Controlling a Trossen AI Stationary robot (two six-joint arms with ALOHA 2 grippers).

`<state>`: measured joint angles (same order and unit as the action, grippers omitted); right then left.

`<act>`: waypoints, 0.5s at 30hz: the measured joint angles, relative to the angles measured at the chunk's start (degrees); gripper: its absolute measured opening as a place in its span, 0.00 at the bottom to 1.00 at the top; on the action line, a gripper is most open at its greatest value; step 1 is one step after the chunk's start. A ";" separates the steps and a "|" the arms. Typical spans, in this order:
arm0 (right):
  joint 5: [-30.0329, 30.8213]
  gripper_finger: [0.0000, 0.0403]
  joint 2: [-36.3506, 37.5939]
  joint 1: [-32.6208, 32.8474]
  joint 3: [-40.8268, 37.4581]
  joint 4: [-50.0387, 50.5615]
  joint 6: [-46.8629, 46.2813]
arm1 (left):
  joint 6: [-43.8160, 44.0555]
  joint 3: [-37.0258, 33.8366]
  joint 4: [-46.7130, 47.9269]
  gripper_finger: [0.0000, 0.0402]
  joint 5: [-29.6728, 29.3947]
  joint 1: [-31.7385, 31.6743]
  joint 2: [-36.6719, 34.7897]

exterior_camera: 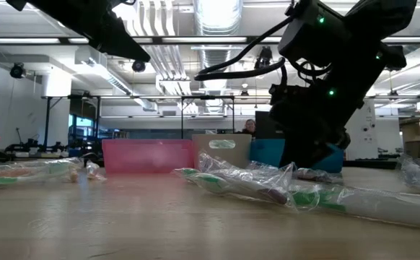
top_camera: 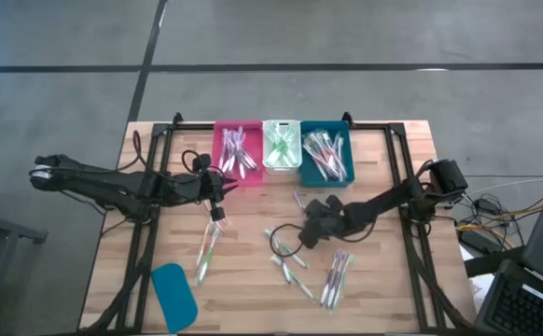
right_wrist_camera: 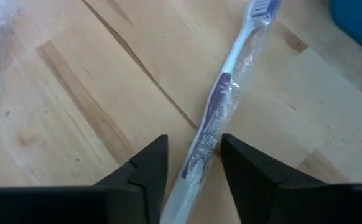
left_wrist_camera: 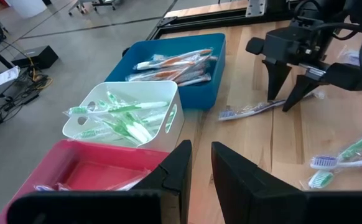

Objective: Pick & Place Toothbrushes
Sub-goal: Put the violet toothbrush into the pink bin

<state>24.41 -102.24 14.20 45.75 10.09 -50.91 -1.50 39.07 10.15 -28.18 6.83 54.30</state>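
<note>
A purple-handled toothbrush (right_wrist_camera: 215,106) in a clear wrapper lies flat on the wooden table (top_camera: 243,299), in front of the blue bin (top_camera: 326,155). My right gripper (right_wrist_camera: 194,165) is low over it and open, one finger on each side of the handle; I see no touch. The left wrist view shows it (left_wrist_camera: 282,102) astride the toothbrush (left_wrist_camera: 249,112). My left gripper (left_wrist_camera: 201,165) hangs above the table by the pink bin (top_camera: 237,149), its fingers slightly apart with nothing between them. More toothbrushes fill the pink bin, the white bin (top_camera: 281,147) and the blue bin.
Loose wrapped toothbrushes lie on the near half of the table (top_camera: 206,250), (top_camera: 290,271), (top_camera: 335,278). A flat teal lid (top_camera: 174,291) sits near the front left corner. The three bins stand side by side along the far edge. A black cable (top_camera: 281,245) loops beside my right gripper.
</note>
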 joint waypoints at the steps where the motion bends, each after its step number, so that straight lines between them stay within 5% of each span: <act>1: -0.38 0.32 0.11 0.07 -0.01 0.10 -0.16 | 0.00 0.00 0.00 0.17 0.02 0.02 0.00; 10: -3.33 0.06 0.73 0.37 -0.05 0.41 -2.17 | 0.00 0.00 0.00 0.17 0.02 0.01 0.00; 15: -5.90 0.05 2.80 0.74 -0.12 1.39 -2.74 | 0.00 0.00 0.00 0.17 0.01 0.02 0.00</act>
<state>18.51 -99.44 14.94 45.63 11.48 -53.66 -1.50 39.07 10.15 -28.18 6.85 54.30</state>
